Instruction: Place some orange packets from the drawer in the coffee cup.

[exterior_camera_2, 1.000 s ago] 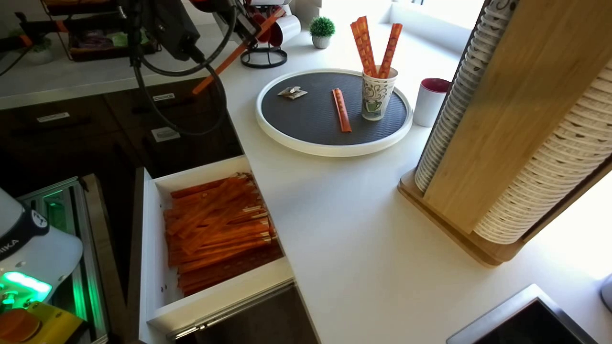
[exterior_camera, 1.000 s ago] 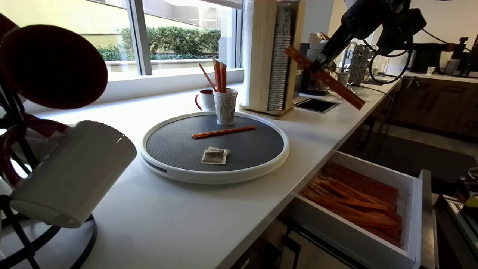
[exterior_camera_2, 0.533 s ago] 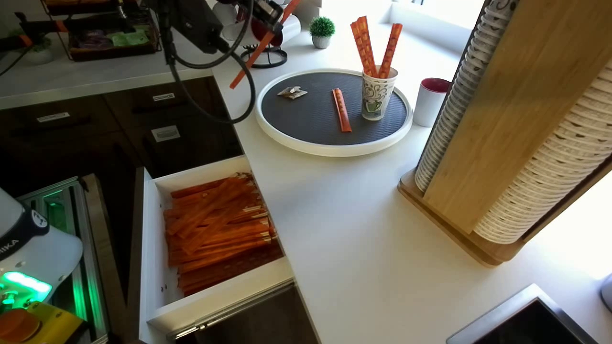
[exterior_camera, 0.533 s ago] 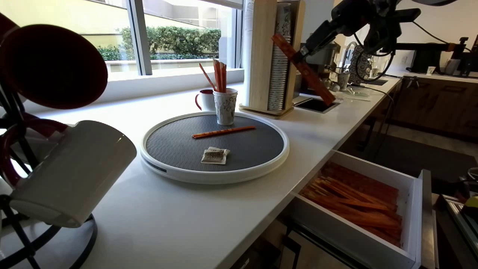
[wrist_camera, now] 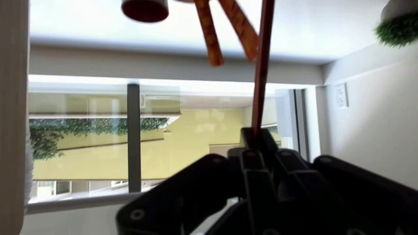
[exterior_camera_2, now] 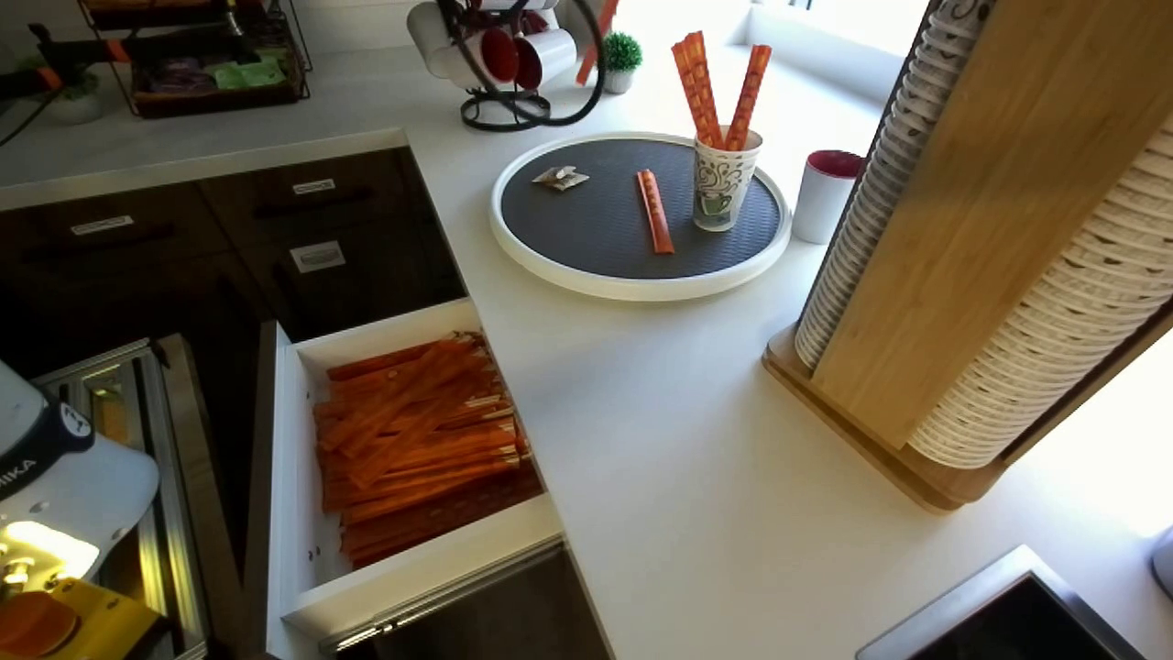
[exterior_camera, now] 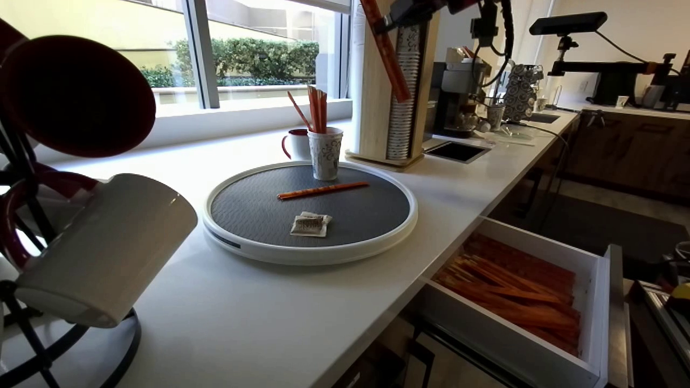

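Note:
My gripper point(exterior_camera: 380, 25) is shut on an orange packet point(exterior_camera: 392, 64), held steeply tilted high above the counter; the wrist view shows the packet point(wrist_camera: 261, 71) between the fingertips point(wrist_camera: 256, 138). In an exterior view only the packet's lower end point(exterior_camera_2: 608, 13) shows and the gripper is out of view. The coffee cup, a patterned white paper cup point(exterior_camera: 325, 159) point(exterior_camera_2: 721, 188), stands upright on the turntable with several orange packets point(exterior_camera: 318, 110) point(exterior_camera_2: 698, 87) in it. Another packet point(exterior_camera: 323, 190) point(exterior_camera_2: 655, 213) lies beside it. The open drawer point(exterior_camera: 595, 302) point(exterior_camera_2: 422, 573) holds many packets point(exterior_camera_2: 417, 431).
The turntable point(exterior_camera: 310, 257) also bears small sachets point(exterior_camera: 309, 225). A white mug with red inside point(exterior_camera_2: 818, 206) stands behind the cup. A tall wooden cup dispenser point(exterior_camera: 372, 81) point(exterior_camera_2: 990, 257) stands near it. A mug rack point(exterior_camera_2: 506, 122) and a plant point(exterior_camera_2: 618, 57) stand across the counter.
My gripper has carried the packet up and across, over the counter toward the window side. The packet is now steeper. The base light has turned from green to yellowish. The cup and drawer have not moved.

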Controlling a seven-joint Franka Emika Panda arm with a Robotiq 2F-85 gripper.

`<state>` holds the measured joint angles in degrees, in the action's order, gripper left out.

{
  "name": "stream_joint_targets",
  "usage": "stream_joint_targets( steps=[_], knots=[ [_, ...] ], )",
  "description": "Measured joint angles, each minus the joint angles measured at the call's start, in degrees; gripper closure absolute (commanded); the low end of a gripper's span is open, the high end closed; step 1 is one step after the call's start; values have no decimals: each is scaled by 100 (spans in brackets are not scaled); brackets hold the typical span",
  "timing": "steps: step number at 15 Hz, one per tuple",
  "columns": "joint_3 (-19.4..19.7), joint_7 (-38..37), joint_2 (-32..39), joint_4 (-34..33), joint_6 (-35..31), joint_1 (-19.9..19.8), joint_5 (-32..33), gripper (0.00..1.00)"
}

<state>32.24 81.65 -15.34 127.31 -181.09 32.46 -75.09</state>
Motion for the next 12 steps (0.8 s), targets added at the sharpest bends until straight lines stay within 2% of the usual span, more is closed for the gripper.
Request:
stream_joint_targets(
  steps=[3,4,6,9,10,12],
  knots=[
    [922,751,258,-1047,26,622,-938,98],
    [1204,932,350,-1371,57,807,-1253,93],
    [1622,1224,542,-1943,155,1055,-1792,93],
    [1738,1286,705,-2200,160,1140,-1974,93],
    [1741,1288,744,-2213,160,1146,-1991,98],
    [1740,1242,791,-2218,160,1147,-1982,98]
  ],
)
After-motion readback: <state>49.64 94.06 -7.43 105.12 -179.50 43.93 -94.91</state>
